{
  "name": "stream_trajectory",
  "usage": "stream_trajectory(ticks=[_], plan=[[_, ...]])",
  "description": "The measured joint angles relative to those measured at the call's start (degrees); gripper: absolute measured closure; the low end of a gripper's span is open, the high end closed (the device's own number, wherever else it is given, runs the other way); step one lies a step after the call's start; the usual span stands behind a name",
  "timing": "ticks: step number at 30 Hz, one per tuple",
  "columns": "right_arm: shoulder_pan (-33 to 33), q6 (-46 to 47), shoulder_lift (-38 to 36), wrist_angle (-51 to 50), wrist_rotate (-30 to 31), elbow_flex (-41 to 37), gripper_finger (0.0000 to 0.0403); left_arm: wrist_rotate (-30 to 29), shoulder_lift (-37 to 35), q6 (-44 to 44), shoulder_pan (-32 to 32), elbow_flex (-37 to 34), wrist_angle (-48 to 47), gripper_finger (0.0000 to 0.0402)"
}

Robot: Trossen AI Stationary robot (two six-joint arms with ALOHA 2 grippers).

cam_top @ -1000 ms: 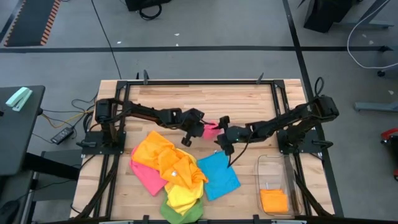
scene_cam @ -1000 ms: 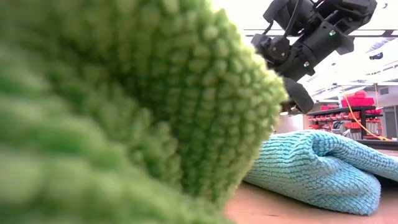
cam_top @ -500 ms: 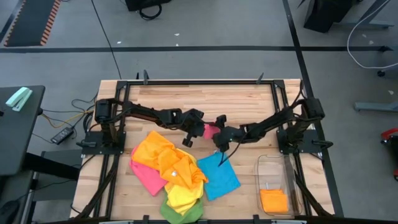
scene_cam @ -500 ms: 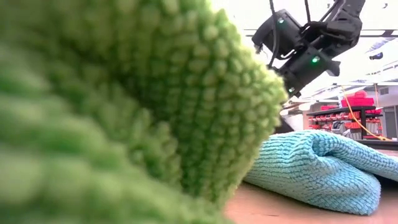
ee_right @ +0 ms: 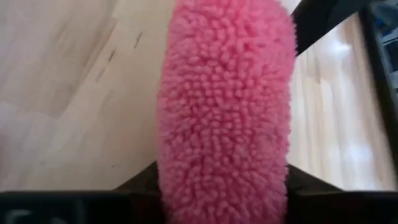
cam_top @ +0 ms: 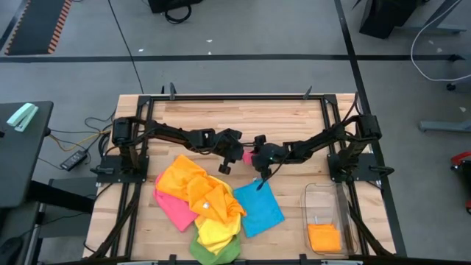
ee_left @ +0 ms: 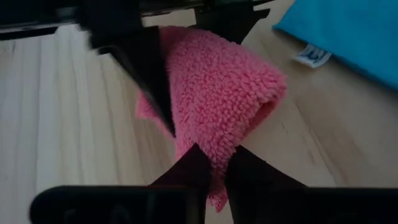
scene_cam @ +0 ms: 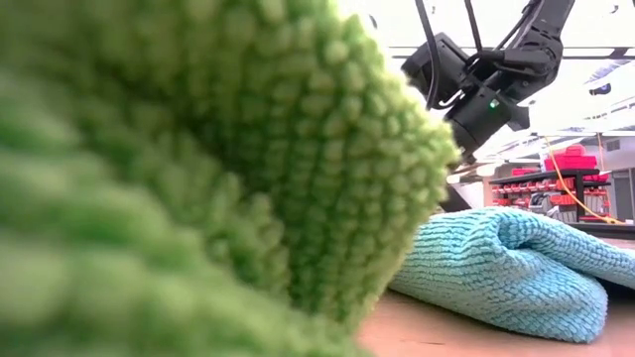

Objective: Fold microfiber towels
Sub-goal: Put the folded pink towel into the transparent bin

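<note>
I have a small folded pink towel (ee_left: pixel 217 106) between my two pincers, lifted above the table's (cam_top: pixel 294 121) middle. My left pincer (cam_top: pixel 229 156) is nearly closed, pinching the towel's lower edge. My right pincer (cam_top: pixel 260 162) straddles the folded bundle with a finger on each side, partly open; I cannot tell if it is truly clamping. This looks like a handover of one folded towel. Next I judge the right needs a firm grip before the left lets go. The other towels (cam_top: pixel 197 193) lie heaped nearer the front.
</note>
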Motion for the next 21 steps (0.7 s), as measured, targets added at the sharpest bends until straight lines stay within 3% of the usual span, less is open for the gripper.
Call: stream_trajectory(ticks=[5,8,12,14,17,21], plan=[[0.0,4.1,-0.6,-3.8,-0.3,0.2,0.0326,-0.8,-1.2,-1.4,-0.7,0.0,-1.6,0.0298],[-0.1,8.2,-2.2,-11.7,-0.3,2.2,0.035,-1.3,-2.9,-2.1,-1.3,0.0,-1.6,0.0255],[-0.5,14.0,-5.7,-21.3,-1.0,4.8,0.0353,-1.3,-4.8,-5.5,-1.4,0.1,-0.5,0.0201],[-1.5,16.3,-7.6,-24.0,-4.7,5.0,0.0352,-1.4,-5.5,-7.9,-1.3,0.0,-0.5,0.0179],[-3.3,20.6,-10.5,-25.2,-10.4,5.1,0.0352,-1.5,-5.7,-10.6,-1.3,0.0,0.9,0.0152],[-5.6,29.7,-12.7,-25.9,-13.6,5.1,0.0352,-1.4,-5.7,-15.3,-1.4,0.0,4.7,0.0121]])
